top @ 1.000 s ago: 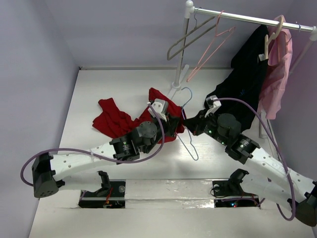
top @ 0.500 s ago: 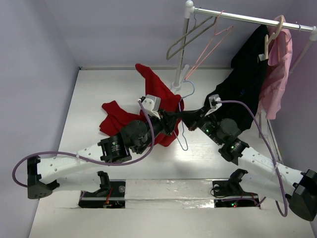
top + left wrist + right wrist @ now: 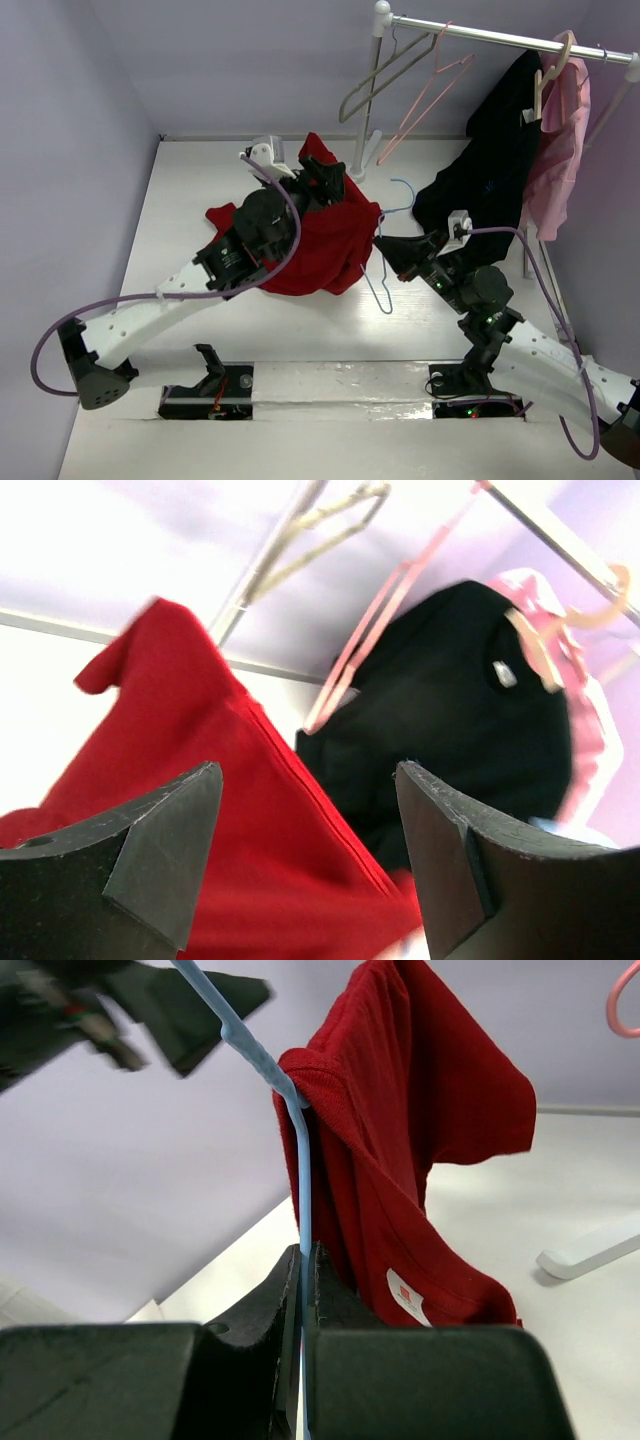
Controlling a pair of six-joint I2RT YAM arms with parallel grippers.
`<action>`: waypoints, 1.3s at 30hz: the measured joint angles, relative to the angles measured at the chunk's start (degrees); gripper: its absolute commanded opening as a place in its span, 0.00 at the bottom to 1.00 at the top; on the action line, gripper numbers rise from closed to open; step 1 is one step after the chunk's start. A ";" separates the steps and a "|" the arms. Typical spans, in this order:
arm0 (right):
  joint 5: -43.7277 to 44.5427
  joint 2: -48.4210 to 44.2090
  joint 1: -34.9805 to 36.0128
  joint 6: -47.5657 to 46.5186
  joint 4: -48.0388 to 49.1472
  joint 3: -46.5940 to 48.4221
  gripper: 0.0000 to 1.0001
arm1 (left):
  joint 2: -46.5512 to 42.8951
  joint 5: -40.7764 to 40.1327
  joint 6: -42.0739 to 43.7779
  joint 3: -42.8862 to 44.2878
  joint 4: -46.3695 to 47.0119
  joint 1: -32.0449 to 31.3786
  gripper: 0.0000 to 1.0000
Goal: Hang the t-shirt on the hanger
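Observation:
The red t-shirt [image 3: 320, 240] hangs bunched in the air over the table's middle, its collar caught on the light-blue wire hanger [image 3: 384, 262]. In the right wrist view the t-shirt [image 3: 420, 1090] drapes from the hanger [image 3: 262, 1060], white neck label showing. My right gripper [image 3: 305, 1255] is shut on the hanger's wire; from above the right gripper [image 3: 384, 246] sits at the shirt's right edge. My left gripper [image 3: 330, 172] is raised at the shirt's top corner. Its jaws [image 3: 308, 772] stand open, with red cloth [image 3: 200, 740] seen between and beyond them, touching neither finger.
A clothes rack's white pole [image 3: 370, 90] stands at the back, with a grey hanger [image 3: 385, 75], a pink hanger [image 3: 430, 90], a black garment [image 3: 490, 160] and a pink garment [image 3: 560, 150] on its rail. The rack's white foot [image 3: 590, 1250] lies on the table.
My left gripper opened, then rose and moved back without the shirt. The shirt was already held up at the hanger and still hangs there. The right arm lifted the hanger a little.

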 measured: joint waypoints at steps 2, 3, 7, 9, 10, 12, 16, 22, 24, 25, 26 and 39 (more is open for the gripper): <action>0.09 -0.57 0.02 -0.52 -0.52 0.00 0.00 | 2.19 1.95 -1.49 0.28 0.85 2.80 0.67; 0.09 -0.72 0.02 -0.61 -0.76 0.00 0.00 | 3.28 2.93 -2.03 0.28 1.05 3.72 0.67; 0.07 -0.76 0.02 -0.90 -1.53 0.00 0.00 | 6.38 6.56 -3.69 0.26 2.51 4.39 0.66; 0.07 -0.57 0.04 -0.98 -1.75 0.00 0.00 | 7.21 7.96 -4.50 0.26 3.43 4.39 0.62; 0.04 -0.37 0.04 -1.03 -1.75 0.00 0.00 | 7.61 8.68 -4.90 0.26 4.02 4.39 0.60; 0.07 -0.04 0.09 -1.20 -1.90 0.00 0.00 | 8.39 9.86 -5.81 0.24 4.92 4.39 0.59; 0.24 0.83 0.13 -1.97 -2.47 0.04 0.00 | 8.87 11.26 -7.82 -1.31 6.40 4.39 0.58; 0.98 2.60 0.39 -3.45 -3.19 0.92 0.00 | 8.20 11.34 -10.49 -6.56 7.26 4.39 0.63; 1.25 2.58 0.39 -3.85 -3.34 1.29 0.00 | 7.82 11.08 -11.17 -7.93 6.99 4.39 0.63; 1.36 2.60 0.39 -4.00 -3.39 1.42 0.00 | 7.78 11.02 -11.41 -8.13 7.06 4.39 0.64; 1.38 2.60 0.39 -4.04 -3.41 1.46 0.00 | 7.76 10.99 -11.61 -8.20 7.06 4.39 0.64; 1.64 6.45 2.08 -5.14 -2.93 2.51 0.00 | 9.05 12.22 -13.27 -8.35 12.02 4.42 0.45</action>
